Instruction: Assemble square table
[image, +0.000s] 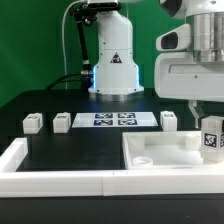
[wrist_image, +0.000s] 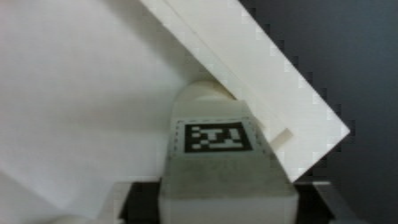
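The square table's top, a large white slab, lies at the front of the exterior view's right. My gripper hangs over its right end, shut on a white leg with a black-and-white tag. In the wrist view the leg sits between my two dark fingers, its rounded tip over the slab close to an edge; whether it touches I cannot tell. Three more legs lie on the black surface: two at the left and one right of centre.
The marker board lies flat in the middle, in front of the arm's base. A long white rail borders the black surface along the front and left. Black surface shows beyond the slab's edge.
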